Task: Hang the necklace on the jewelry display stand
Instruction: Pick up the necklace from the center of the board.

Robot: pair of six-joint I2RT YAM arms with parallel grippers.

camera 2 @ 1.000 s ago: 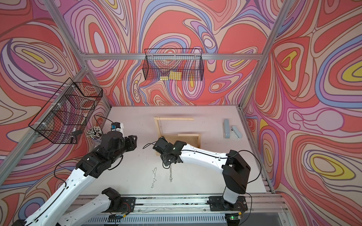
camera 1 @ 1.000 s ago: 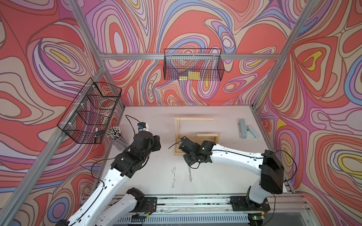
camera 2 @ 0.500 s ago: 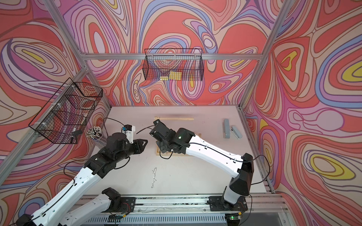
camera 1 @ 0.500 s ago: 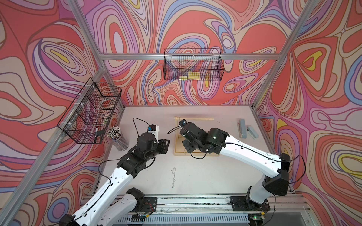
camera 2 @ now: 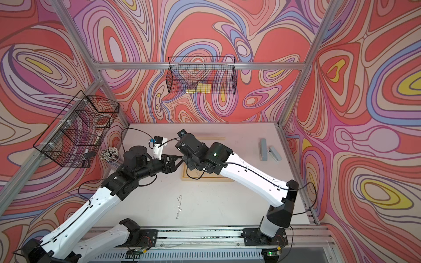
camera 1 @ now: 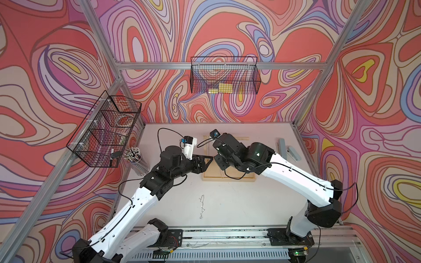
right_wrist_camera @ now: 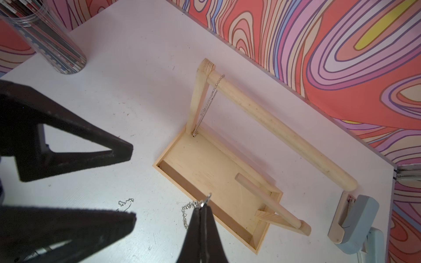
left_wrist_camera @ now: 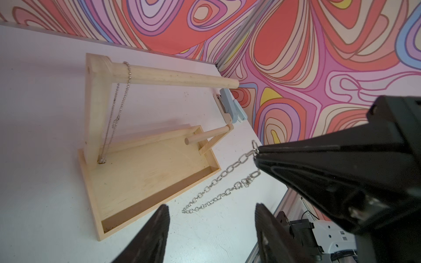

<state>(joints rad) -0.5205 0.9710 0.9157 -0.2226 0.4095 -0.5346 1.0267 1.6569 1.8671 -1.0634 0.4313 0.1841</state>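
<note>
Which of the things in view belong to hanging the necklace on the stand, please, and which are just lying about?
In the job:
link-chain necklace, pinched in the shut right pincer; jewelry display stand; open left pincer nearby.

Lying about:
ball chain already over the upper dowel; thin chain on the table; staplers; pencil cup; wire baskets.

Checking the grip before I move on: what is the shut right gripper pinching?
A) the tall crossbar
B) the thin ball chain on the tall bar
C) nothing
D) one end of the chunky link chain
D: in the left wrist view the right gripper pinches an end ring of the chunky link chain, the rest trailing down.
</note>
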